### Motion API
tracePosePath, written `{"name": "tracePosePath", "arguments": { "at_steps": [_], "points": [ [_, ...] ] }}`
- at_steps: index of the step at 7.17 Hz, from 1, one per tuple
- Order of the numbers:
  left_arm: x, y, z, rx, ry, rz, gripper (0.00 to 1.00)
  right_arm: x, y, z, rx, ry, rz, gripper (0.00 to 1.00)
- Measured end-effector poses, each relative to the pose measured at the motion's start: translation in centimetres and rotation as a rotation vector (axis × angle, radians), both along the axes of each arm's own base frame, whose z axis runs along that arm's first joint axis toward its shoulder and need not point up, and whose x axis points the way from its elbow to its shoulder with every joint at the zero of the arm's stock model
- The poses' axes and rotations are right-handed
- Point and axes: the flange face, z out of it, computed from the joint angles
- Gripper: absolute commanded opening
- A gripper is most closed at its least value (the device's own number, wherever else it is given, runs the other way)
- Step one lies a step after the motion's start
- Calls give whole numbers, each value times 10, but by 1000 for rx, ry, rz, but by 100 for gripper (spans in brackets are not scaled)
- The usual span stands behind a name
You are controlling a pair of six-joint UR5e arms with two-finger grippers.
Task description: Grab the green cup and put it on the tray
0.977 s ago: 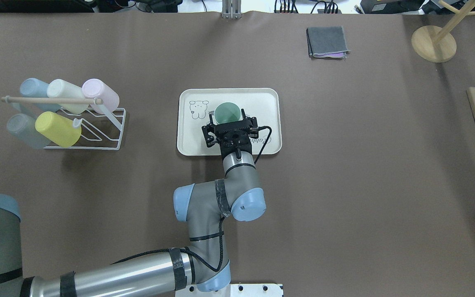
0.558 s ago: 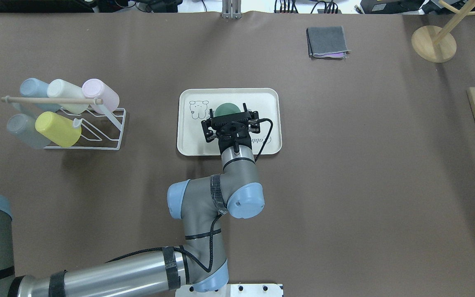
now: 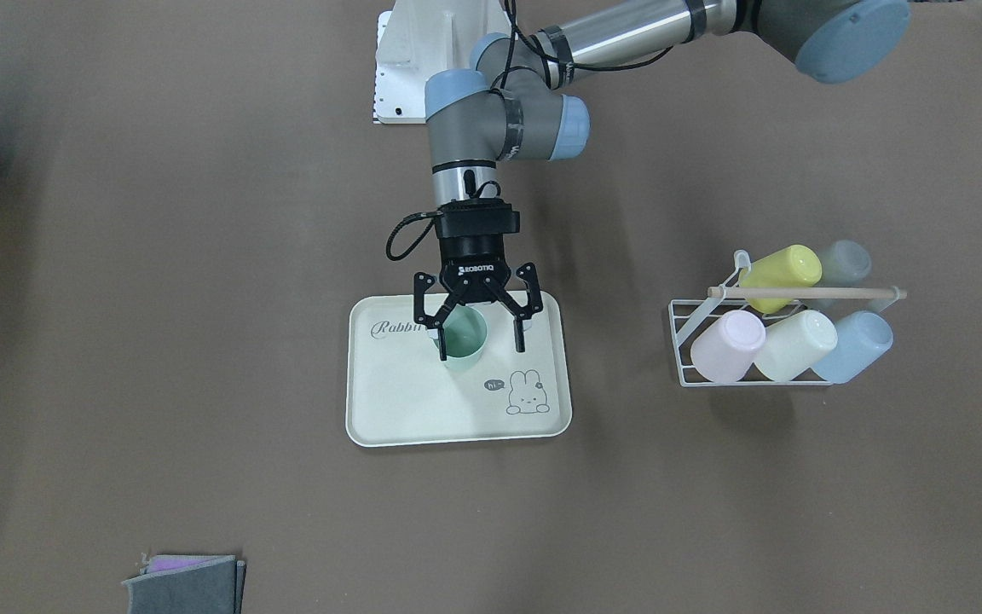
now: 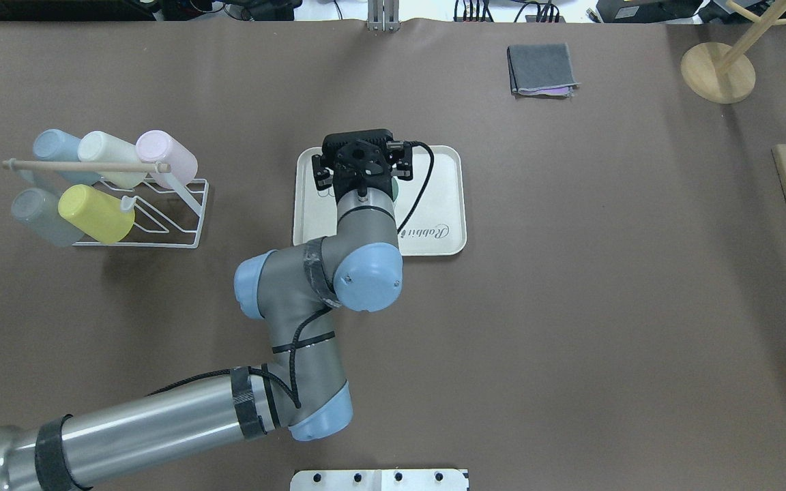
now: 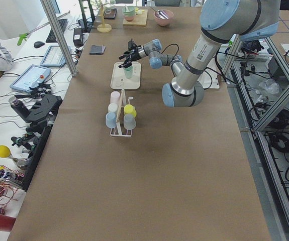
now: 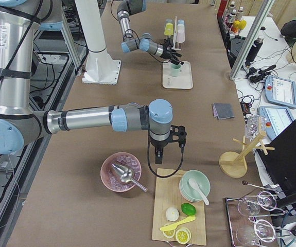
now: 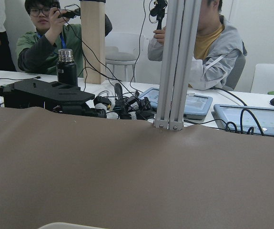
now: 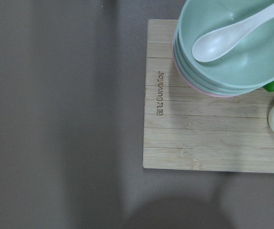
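The green cup [image 3: 465, 341] stands upright on the cream tray [image 3: 423, 409], near its "Rabbit" script. It also shows in the exterior left view [image 5: 128, 72]. My left gripper [image 3: 479, 339] hangs open over the cup, fingers spread wide, holding nothing. In the overhead view the left gripper's body [image 4: 359, 158] covers almost all of the cup above the tray [image 4: 444, 204]. My right gripper [image 6: 160, 150] shows only in the exterior right view, over the wooden board's edge; it is open.
A white wire rack [image 4: 161, 228] with several pastel cups stands left of the tray. A folded grey cloth [image 4: 542, 69] and a wooden stand [image 4: 717, 71] lie far right. A wooden board [image 8: 198, 138] carries stacked bowls [image 8: 232, 52]; a pink bowl [image 6: 121, 172] sits beside it.
My left gripper has risen and shifted over the cup, so it now covers the cup in the overhead view. The cup stays on the tray.
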Motion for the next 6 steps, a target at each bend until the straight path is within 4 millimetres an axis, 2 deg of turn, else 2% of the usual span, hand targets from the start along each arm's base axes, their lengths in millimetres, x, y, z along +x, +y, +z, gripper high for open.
{"name": "tracePosePath", "arguments": {
  "at_steps": [3,4,5,6],
  "points": [
    [-115,-74,22,36,-111,323,98,0,0,-1,1,1,1,100],
    [-152,-96,37,8,-108,403,98,1,0,-1,1,2,1,100],
    [-200,-121,69,-46,-106,474,98,1,0,0,1,2,2,100],
    [-258,-142,111,-107,-113,544,98,1,1,0,1,2,2,100]
  ]
}}
